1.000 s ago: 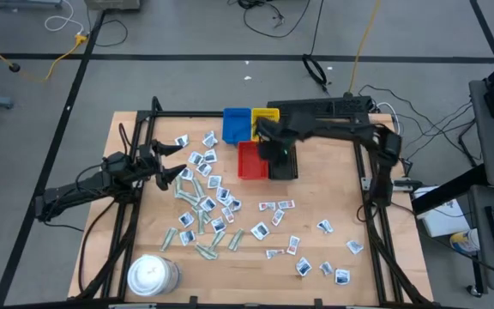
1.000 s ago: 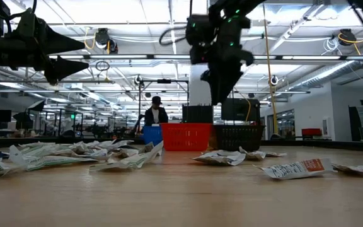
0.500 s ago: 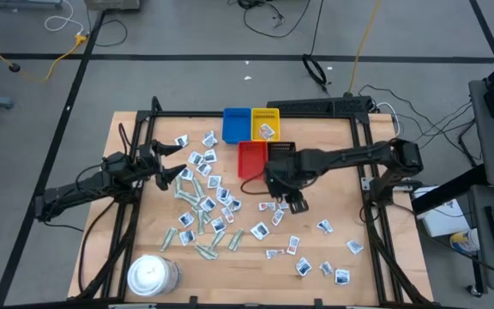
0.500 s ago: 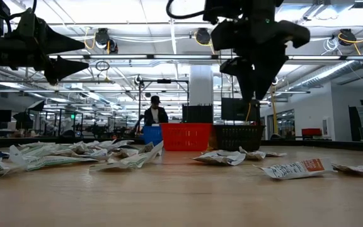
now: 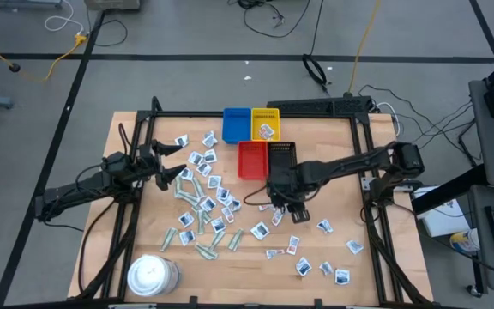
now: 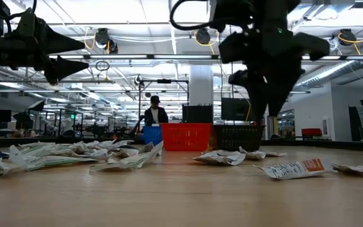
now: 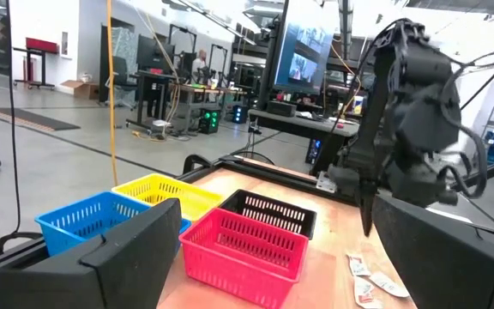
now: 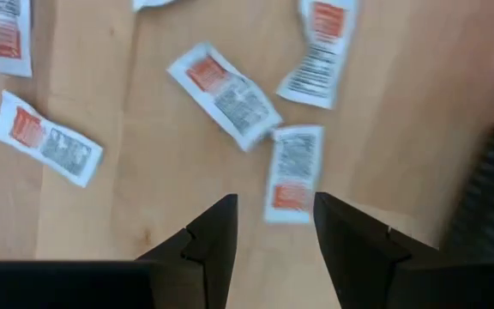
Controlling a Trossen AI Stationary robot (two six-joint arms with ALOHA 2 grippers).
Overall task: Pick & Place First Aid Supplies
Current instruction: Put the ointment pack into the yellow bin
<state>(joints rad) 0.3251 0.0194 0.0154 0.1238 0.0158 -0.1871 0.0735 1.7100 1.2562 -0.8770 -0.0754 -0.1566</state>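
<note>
The right arm reaches from the table's right edge across toward the middle, its forearm nearly level and its wrist bent so the right gripper [image 5: 284, 204] points down at the wooden table [image 5: 333, 257]. It hangs above a small cluster of white packets with orange marks [image 8: 293, 172], just in front of the red tray [image 5: 251, 160] and the black tray [image 5: 282, 158]. Its two dark fingers [image 8: 215, 230] stand apart with nothing between them, and one packet lies on the wood right past the gap. In the low view the gripper is clear of the tabletop.

The left arm waits at the table's left side, folded back across the frame, with the left gripper [image 5: 168, 173] held off the surface at the edge of the big heap of first aid packets [image 5: 202, 204]. Its fingers [image 7: 127, 257] are spread wide and empty.

Most packets lie heaped left of centre; others are scattered toward the near right corner [image 5: 324, 268]. A few sit in the yellow tray [image 5: 265, 121], which stands beside the blue tray [image 5: 237, 124]. A round white tub [image 5: 152, 275] stands at the near left corner.
</note>
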